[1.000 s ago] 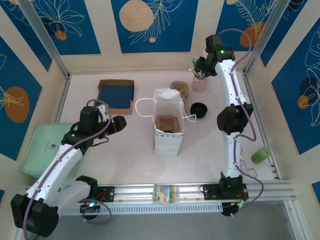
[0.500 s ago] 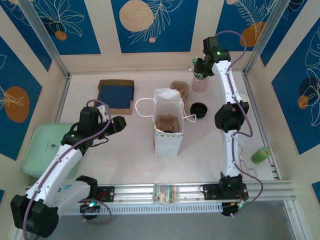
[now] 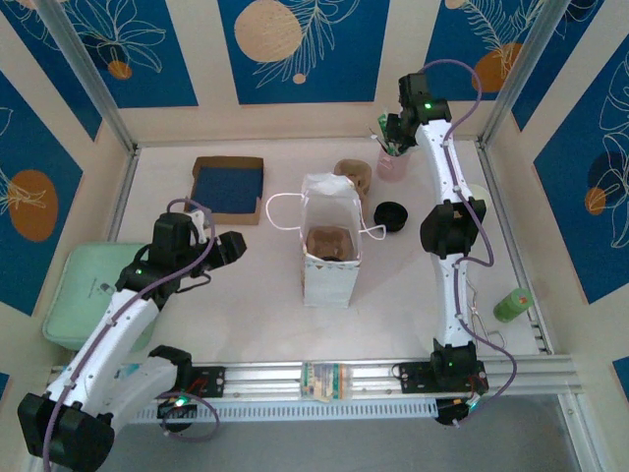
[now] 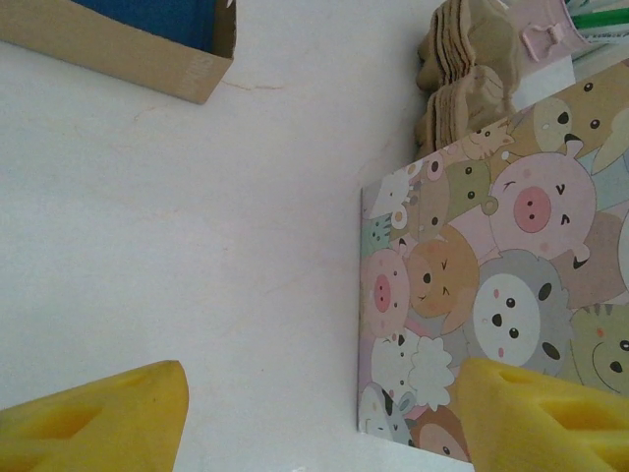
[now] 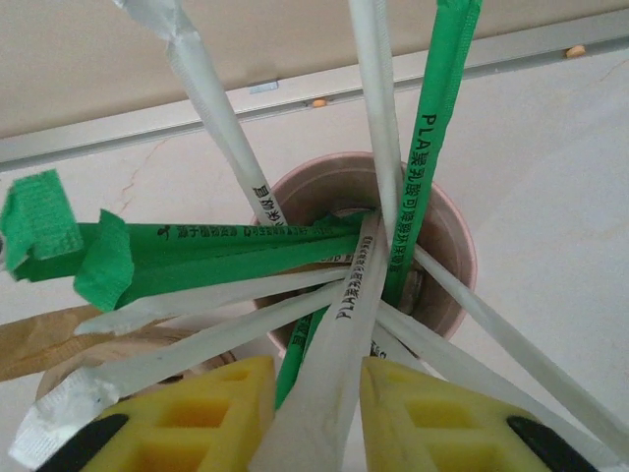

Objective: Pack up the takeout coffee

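I take the coffee (image 3: 329, 244) to be the tan shape with a dark edge down inside the bag (image 3: 330, 283), mid-table, though from above it is too shadowed to be sure. If so, it is already packed and I am after the extras. To handle, I'd judge it light, with a paper wall soft enough to dent and a lid that could pop under a squeeze; if full, it would slosh. I'd take it around the upper wall just under the lid, where the rim stiffens it — gently, and kept upright.

My right gripper (image 5: 316, 374) is at the far right corner of the table (image 3: 265, 305), over the pink cup (image 5: 460, 251) of straws. Its jaws are closing on one white-wrapped straw (image 5: 342, 324), with a pad to each side. My left gripper (image 4: 319, 383) stands wide open with nothing between its pads. It is well above the table to the left of the bag, facing the bag's cartoon-animal side.

Against a second ago, my right jaws have narrowed onto the straw and that wrist has shifted a touch to the left and down. My left arm has drawn back slightly toward the near left. The bag, the black lids (image 3: 390, 214) beside it and the box (image 3: 228, 187) near the far edge lie as they did
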### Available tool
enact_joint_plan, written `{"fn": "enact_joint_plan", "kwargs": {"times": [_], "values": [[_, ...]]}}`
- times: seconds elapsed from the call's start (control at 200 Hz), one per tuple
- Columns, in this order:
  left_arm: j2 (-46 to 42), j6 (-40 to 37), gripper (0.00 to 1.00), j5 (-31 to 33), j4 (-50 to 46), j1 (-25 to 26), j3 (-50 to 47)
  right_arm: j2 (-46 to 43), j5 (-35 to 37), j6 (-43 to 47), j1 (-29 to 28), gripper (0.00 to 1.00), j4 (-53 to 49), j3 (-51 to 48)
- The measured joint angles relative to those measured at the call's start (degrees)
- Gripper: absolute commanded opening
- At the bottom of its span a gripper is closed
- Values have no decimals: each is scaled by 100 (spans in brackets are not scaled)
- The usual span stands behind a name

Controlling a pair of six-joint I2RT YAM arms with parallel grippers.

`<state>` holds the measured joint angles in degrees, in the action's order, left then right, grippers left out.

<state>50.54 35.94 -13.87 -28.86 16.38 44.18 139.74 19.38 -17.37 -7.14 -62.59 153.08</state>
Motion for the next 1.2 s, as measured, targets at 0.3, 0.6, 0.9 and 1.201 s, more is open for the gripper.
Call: {"fn": "enact_joint_plan", "kwargs": {"times": [0.3, 0.6, 0.9, 1.201], "values": [[2, 0, 73, 0, -11, 0, 0, 35, 155, 68, 4, 6, 2, 72], [0, 0, 73, 0, -11, 0, 0, 31, 256, 79, 4, 4, 0, 81], [-24, 0, 73, -2, -13, 0, 0, -133, 422, 168, -20, 4, -9, 79], [-24, 0, 73, -2, -13, 0, 2, -455, 527, 240, -92, 4, -35, 79]]}}
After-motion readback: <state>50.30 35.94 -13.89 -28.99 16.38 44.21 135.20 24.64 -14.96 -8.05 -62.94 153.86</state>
